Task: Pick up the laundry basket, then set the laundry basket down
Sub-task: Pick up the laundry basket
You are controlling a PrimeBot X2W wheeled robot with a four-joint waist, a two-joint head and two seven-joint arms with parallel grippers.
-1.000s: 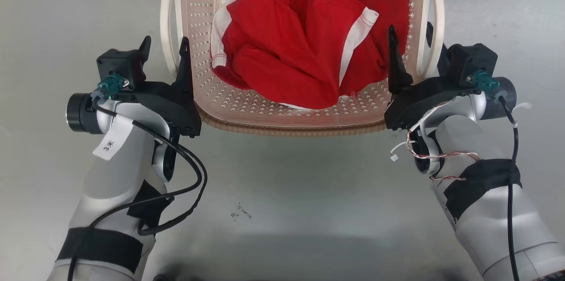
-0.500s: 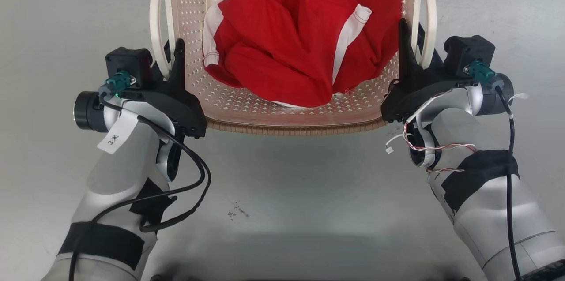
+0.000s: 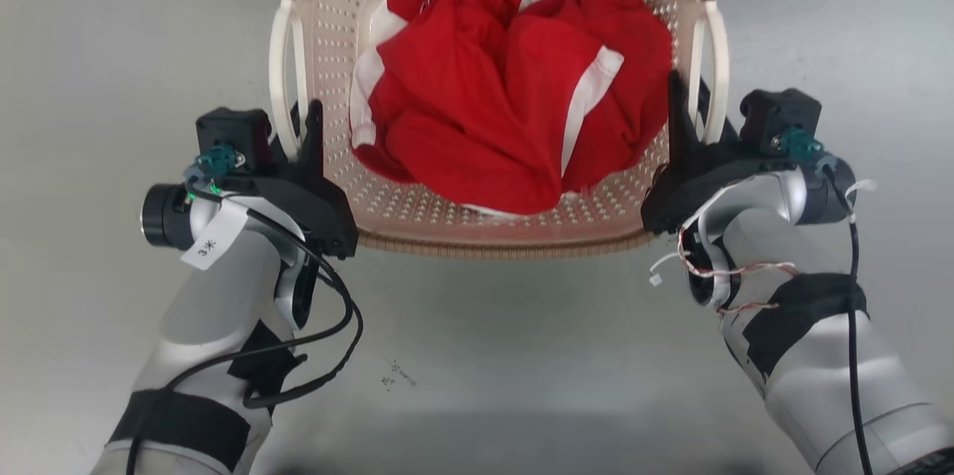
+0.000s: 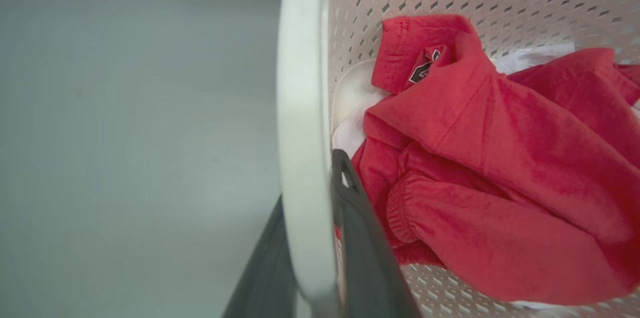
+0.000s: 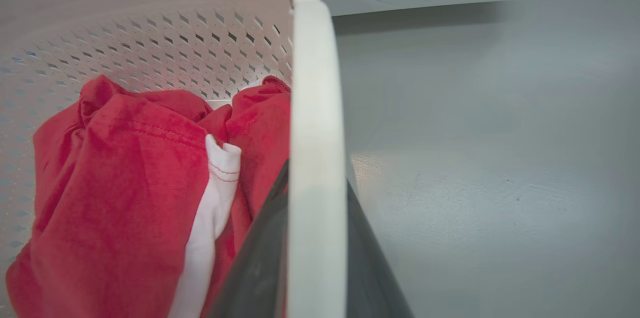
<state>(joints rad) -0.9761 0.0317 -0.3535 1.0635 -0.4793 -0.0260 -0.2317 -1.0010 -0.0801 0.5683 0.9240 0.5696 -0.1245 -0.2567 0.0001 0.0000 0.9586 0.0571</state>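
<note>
We are gripping the laundry basket (image 3: 447, 206) by both sides. The left claw (image 3: 298, 124) is clamping the left handle (image 3: 282, 65) and the right claw (image 3: 689, 106) is clamping the right handle (image 3: 712, 65), and both wrist views are showing each white bar pinched between two dark fingers. The basket is sitting straight ahead between our arms, over the grey floor (image 3: 477, 370). We are not able to tell whether its base is touching that floor.

Slip is worrying us most. The handles are looking smooth, glossy and rounded, hard plastic against narrow hard fingers, so a bar could be sliding or rolling inside the clamp if one arm were moving ahead of the other, and that would be tipping the load sideways. They are also thin arches, probably flexing under weight.

The red garment (image 3: 507, 124), a soft knit with white panels, is lying loosely heaped and could be shifting in a tilt. The walls are looking pale and thin, rounded at the corners and pierced with small diamond holes under a brown woven-look rim (image 3: 492, 250). We are judging the basket light and springy, so a hard set-down could be making it bounce or skid.
</note>
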